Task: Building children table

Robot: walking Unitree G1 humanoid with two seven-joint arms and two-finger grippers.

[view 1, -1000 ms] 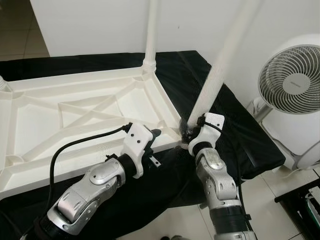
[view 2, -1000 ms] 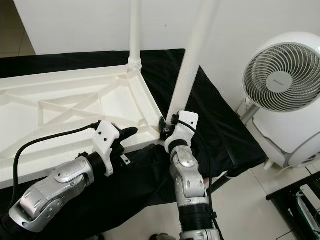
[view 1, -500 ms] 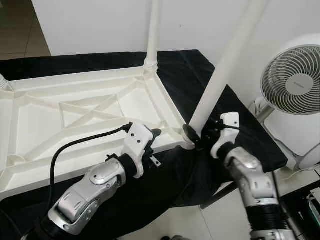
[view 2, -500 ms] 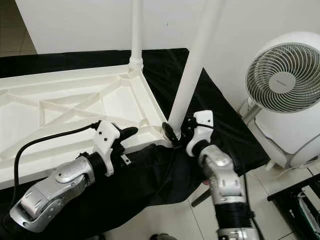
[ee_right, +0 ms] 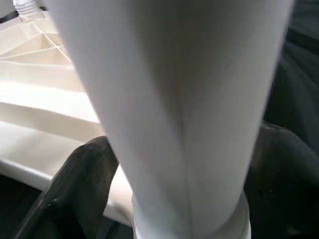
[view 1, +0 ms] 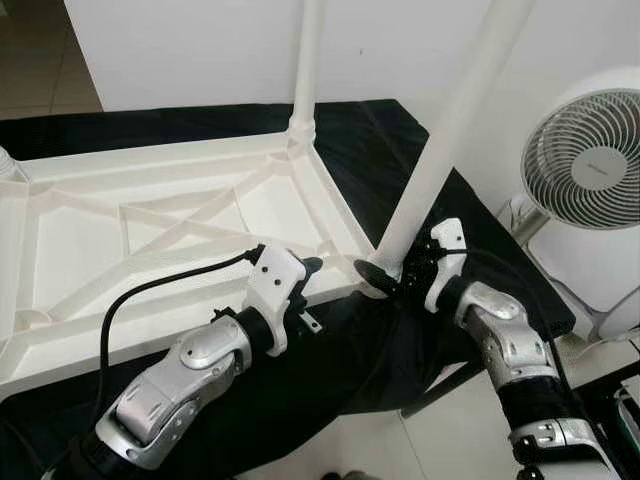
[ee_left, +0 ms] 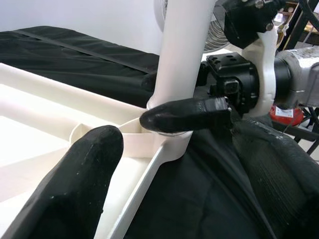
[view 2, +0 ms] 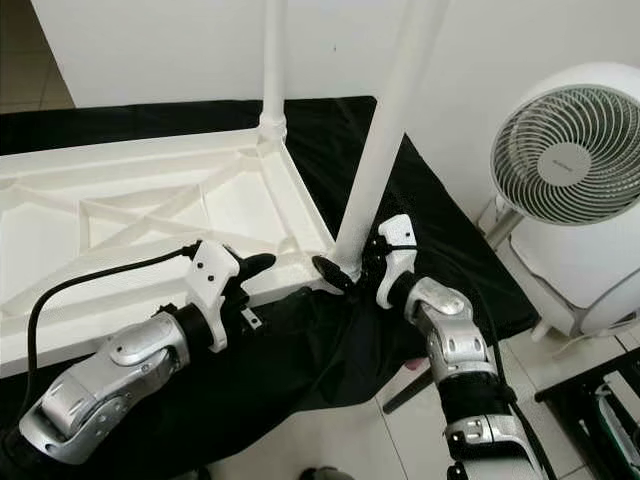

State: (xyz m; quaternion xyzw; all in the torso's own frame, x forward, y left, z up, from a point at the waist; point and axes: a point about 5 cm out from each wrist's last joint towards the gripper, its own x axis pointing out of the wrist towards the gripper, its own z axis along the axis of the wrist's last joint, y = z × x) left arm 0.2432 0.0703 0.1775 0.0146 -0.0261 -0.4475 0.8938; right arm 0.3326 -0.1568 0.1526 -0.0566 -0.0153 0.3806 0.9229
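The white plastic table top (view 1: pixel 150 230) lies upside down on a black cloth. One white leg (view 1: pixel 303 60) stands in its far right corner. A second white leg (view 1: pixel 440 140) rises at a slant from the near right corner. My right gripper (view 1: pixel 392 272) reaches in from the right, its fingers (ee_right: pixel 79 184) on either side of that leg's base and still open. One right finger (ee_left: pixel 184 114) crosses the leg's base in the left wrist view. My left gripper (view 1: pixel 308 272) rests open at the table top's near rim, left of that corner.
A white floor fan (view 1: pixel 585 165) stands close on the right, beside the cloth-covered surface (view 1: pixel 470 240). A white wall (view 1: pixel 200 50) runs behind. Another leg's base (view 1: pixel 6 166) shows at the far left corner. Tiled floor (view 1: pixel 450 420) lies below the surface's near right edge.
My right gripper left the leg's base from the front, swung out to the right, and has come back in from the right with its fingers around the base. The left arm is still.
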